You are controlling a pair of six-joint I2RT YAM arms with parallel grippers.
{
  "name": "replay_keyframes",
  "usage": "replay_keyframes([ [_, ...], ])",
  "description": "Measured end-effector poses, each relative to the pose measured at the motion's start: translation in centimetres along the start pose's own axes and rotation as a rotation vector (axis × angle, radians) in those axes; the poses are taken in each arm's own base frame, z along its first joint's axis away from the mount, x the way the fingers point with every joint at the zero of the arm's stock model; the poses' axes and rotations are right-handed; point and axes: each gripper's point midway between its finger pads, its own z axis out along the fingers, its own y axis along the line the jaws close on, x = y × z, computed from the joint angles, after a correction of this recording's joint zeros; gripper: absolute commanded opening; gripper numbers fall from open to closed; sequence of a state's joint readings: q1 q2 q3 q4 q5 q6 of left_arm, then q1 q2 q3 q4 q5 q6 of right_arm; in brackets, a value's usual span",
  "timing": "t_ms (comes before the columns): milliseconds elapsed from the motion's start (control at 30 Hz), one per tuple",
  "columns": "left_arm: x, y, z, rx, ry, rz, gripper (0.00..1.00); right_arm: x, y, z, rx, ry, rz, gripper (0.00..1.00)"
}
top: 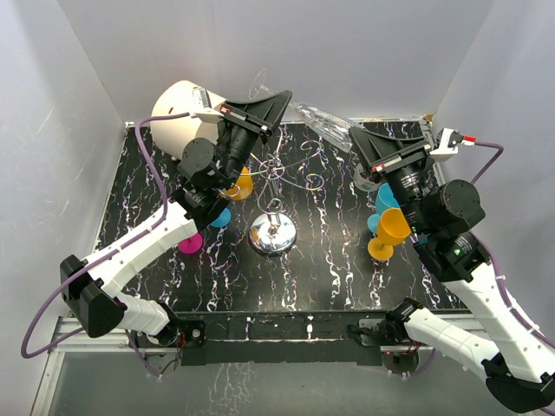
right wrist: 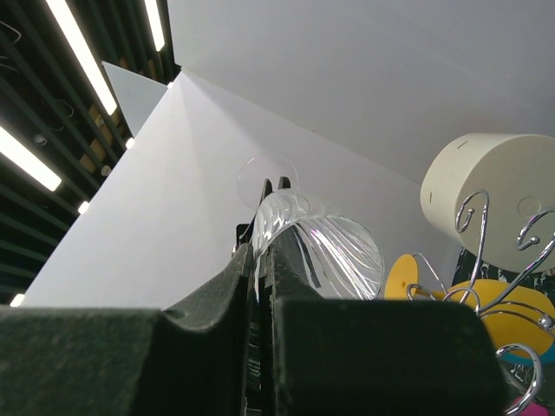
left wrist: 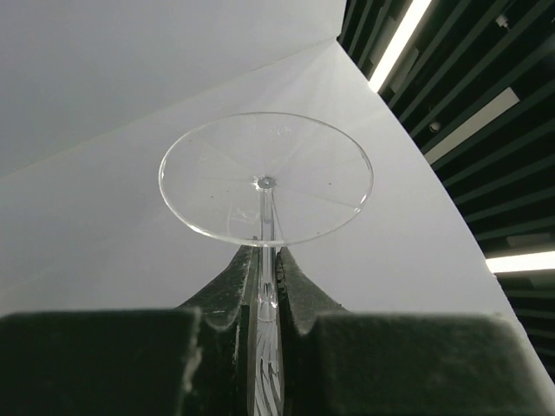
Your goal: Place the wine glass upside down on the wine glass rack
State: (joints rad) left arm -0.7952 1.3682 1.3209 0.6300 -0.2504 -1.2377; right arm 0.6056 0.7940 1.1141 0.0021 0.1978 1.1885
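The left gripper (left wrist: pixel 264 264) is pinching the stem of a clear wine glass (left wrist: pixel 264 178), its jaws nearly together. The right gripper (right wrist: pixel 260 256) is clamping tight on the ribbed bowl's rim. The glass is hanging sideways in the air behind the wine glass rack (top: pixel 272 236). A cream cylinder (top: pixel 180 117) is lying behind the rack, to its left.

Your wine glass (top: pixel 323 120) is clear, with a ribbed bowl, a thin stem and a flat round foot. It lies on its side in the air above the table's far edge, foot toward the left edge. The wine glass rack (top: pixel 273 236) — silver wire spirals on a shiny round base — stands upright mid-table.
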Motion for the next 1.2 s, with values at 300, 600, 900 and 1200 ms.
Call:
replay_keyframes([
  [300,-0.3,-0.8,-0.1,0.028,-0.011,0.019,0.00,0.3,0.0,-0.1,0.000,0.015,0.013,0.40],
  [600,-0.8,-1.3,-1.4,-0.008,0.015,0.077,0.00,0.6,-1.7,-0.7,0.061,0.026,-0.015,0.67],
  [900,-2.4,-4.5,-4.1,0.007,0.027,0.186,0.00,-0.6,-1.1,-2.3,0.058,-0.002,-0.053,0.73],
  [1200,-2.5,-6.1,-6.7,0.013,0.148,0.478,0.00,-0.6,-1.8,-2.9,0.086,0.008,-0.104,0.73],
])
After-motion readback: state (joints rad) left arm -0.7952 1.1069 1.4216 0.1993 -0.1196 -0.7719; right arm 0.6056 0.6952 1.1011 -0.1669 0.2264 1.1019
